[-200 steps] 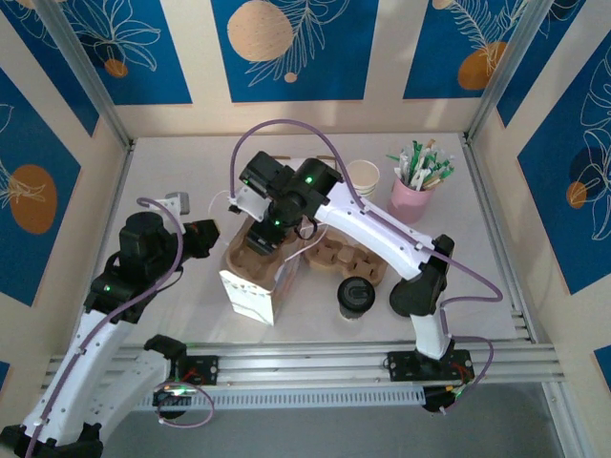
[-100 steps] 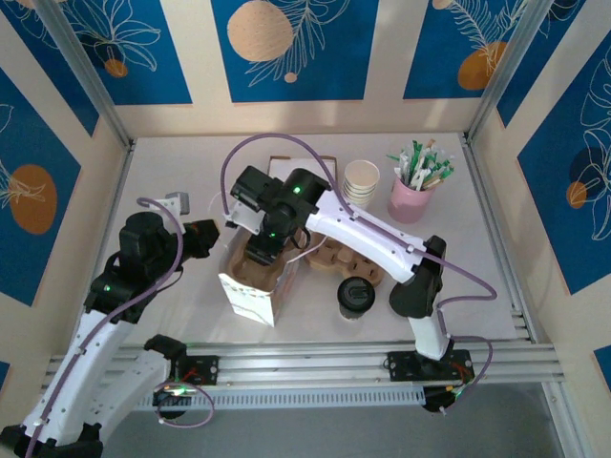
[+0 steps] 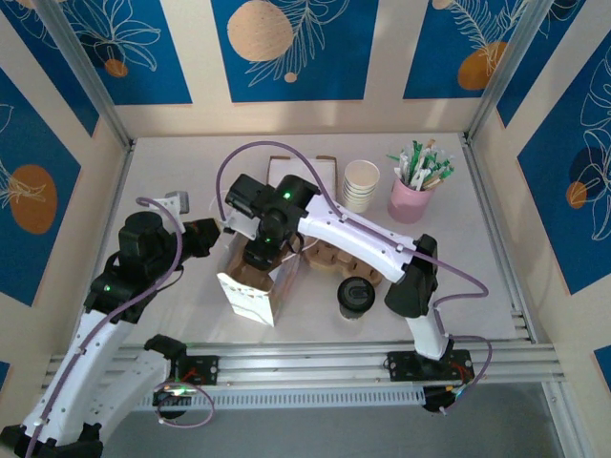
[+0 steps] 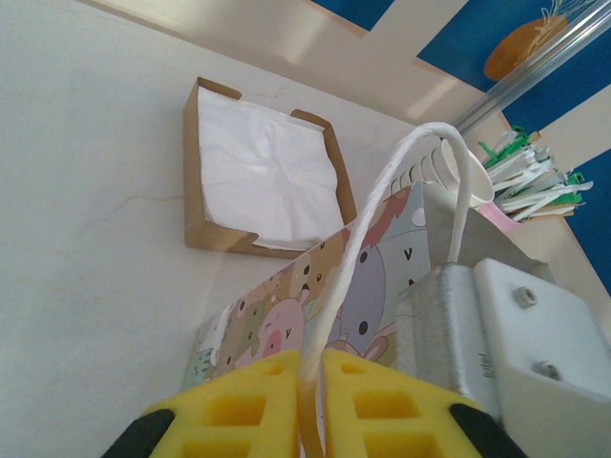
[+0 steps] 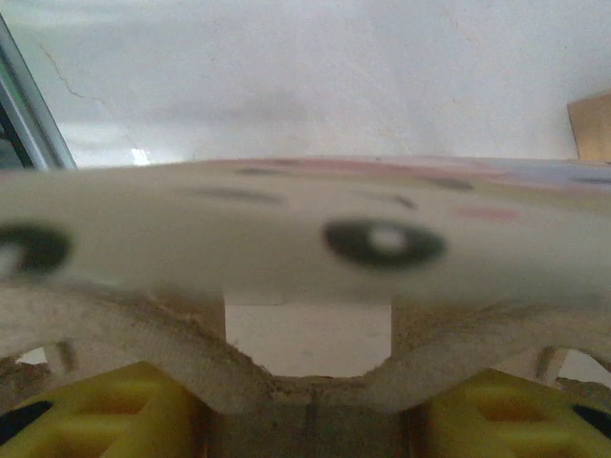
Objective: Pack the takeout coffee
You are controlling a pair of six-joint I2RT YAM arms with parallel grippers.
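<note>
White right arm (image 3: 355, 232) bent over paper bag (image 3: 250, 298); left tool (image 4: 313, 370) on bag handle (image 4: 355, 246)

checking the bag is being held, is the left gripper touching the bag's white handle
Touching. The left wrist view shows the white handle pinched in the seam between the left gripper's closed yellow fingers, no gap either side.

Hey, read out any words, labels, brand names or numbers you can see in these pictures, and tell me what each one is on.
No text can be read.
paper bag: cartoon animal faces only, no words.
Lid of the takeout coffee: any marking is too small to read.
Wrapped sticks in the pink cup: any print is too small to read.
</note>
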